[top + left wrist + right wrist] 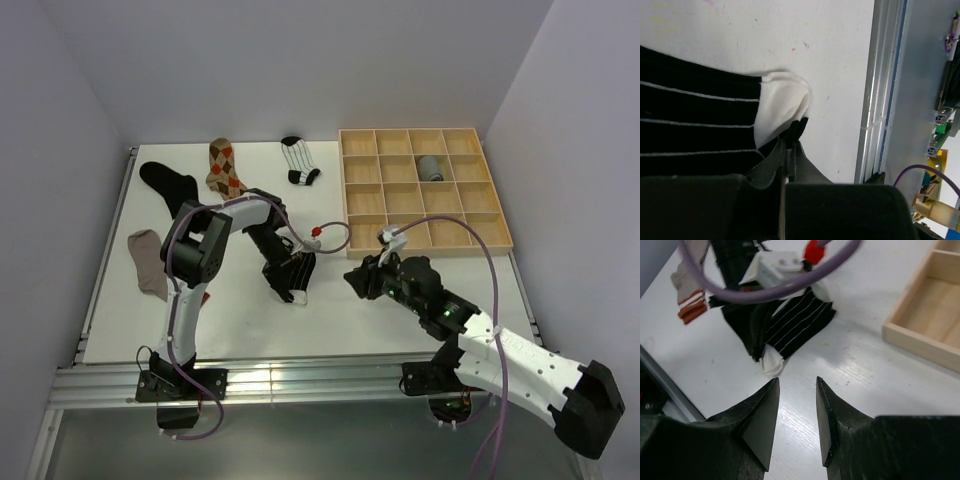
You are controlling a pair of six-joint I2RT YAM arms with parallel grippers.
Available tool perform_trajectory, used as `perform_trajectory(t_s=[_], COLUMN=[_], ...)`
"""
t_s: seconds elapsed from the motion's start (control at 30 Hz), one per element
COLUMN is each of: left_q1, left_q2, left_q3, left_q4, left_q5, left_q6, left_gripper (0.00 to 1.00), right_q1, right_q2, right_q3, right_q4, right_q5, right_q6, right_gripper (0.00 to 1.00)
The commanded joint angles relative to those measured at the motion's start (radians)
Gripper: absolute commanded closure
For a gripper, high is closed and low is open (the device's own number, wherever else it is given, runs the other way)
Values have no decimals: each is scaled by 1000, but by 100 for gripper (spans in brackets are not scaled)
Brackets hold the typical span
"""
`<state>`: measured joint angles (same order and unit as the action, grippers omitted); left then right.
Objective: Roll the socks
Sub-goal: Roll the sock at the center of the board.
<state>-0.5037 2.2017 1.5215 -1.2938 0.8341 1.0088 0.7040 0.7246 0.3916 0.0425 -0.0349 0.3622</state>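
A black sock with thin white bands and a white toe (pixel 292 277) (pixel 700 120) (pixel 792 322) lies near the table's middle. My left gripper (pixel 283 268) (pixel 791 142) is shut, pinching a fold of this sock at its white toe (pixel 785 107). My right gripper (pixel 356 280) (pixel 797 381) hovers open just right of that sock, nothing between its fingers. Other socks lie at the back left: a plain black one (pixel 166 180), a tan-orange argyle one (pixel 225 168), a black-and-white striped one (pixel 298 160), and a taupe one (pixel 148 262) at the left edge.
The wooden grid tray (pixel 475 243) stands at the back right, with a rolled grey sock (pixel 430 168) in one compartment. The left arm's purple cable (pixel 335 240) loops above the held sock. A metal rail (pixel 280 382) runs along the near table edge.
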Motion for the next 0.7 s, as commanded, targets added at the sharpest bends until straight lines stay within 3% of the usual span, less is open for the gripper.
perform_trajectory(t_s=[0.0,0.23,0.37,0.67], left_q1=[2,19,31,44], left_q2=[24,102,125,132], left_q3=[71,109,118,94], left_q4=[-68,-64,-75,-75], left_q5=[74,74,77,62], left_q6=[5,-47,-47,-39], left_gripper=[100,100,100,100], right_q1=[96,310,328,334], right_q2=[47,332,559,821], right_q3=[-2,67,134,280], right_q4=[146,305,359,425], right_q5=[67,119,115,69], right_q6=[-23,-118,-167,-227], right_gripper=[58,58,57,54])
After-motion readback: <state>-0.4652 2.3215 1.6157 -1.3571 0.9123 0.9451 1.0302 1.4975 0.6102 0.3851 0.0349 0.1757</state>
